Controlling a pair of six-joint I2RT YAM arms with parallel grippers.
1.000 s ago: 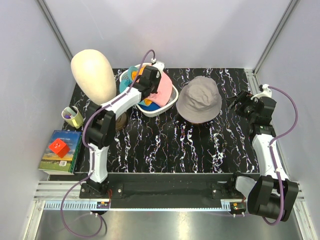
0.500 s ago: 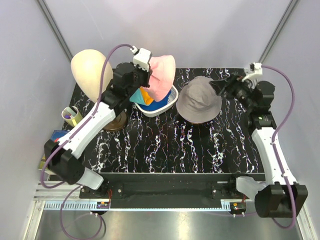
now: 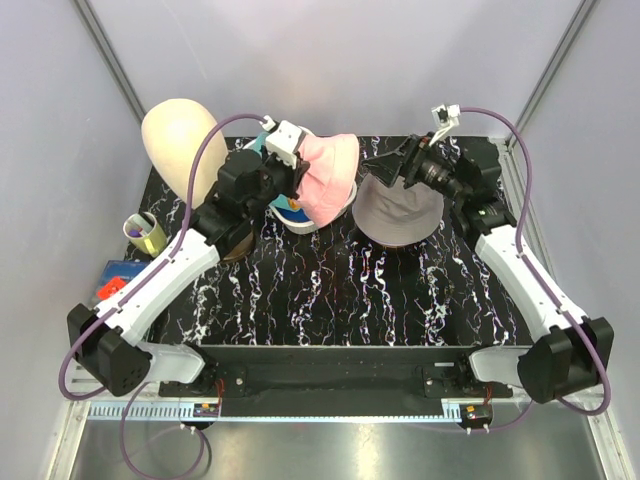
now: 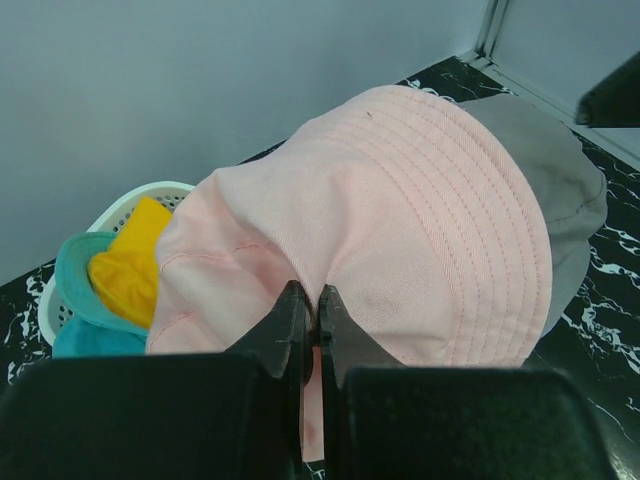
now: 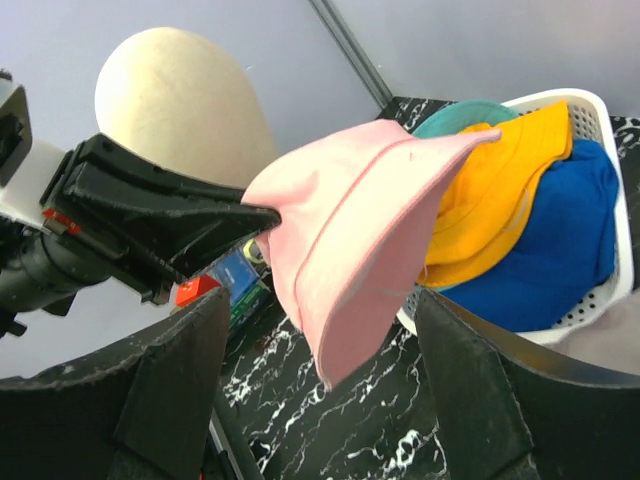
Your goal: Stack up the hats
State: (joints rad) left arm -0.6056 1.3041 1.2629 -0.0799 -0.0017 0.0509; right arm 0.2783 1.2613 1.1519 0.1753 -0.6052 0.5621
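Note:
My left gripper [image 4: 310, 295] is shut on a fold of the pink hat [image 3: 330, 175], holding it in the air between the white basket [image 3: 305, 224] and the lavender-grey hat [image 3: 402, 212]. That hat sits raised on a stand. In the basket lie an orange-yellow hat [image 5: 490, 200], a royal-blue hat [image 5: 560, 240] and a teal hat [image 5: 460, 112]. My right gripper [image 3: 388, 165] hovers open over the lavender-grey hat's far left side, facing the pink hat [image 5: 350, 230], which hangs ahead of its fingers [image 5: 170, 400].
A cream mannequin head [image 3: 182, 140] stands at the back left. A cup [image 3: 145, 232] and a book with a red cube [image 3: 118, 285] sit at the left edge. Dark marbled table surface [image 3: 350, 290] stretches in front of the hats.
The left arm lifted the pink hat out of the basket. The right arm swung in from the right edge to above the lavender-grey hat.

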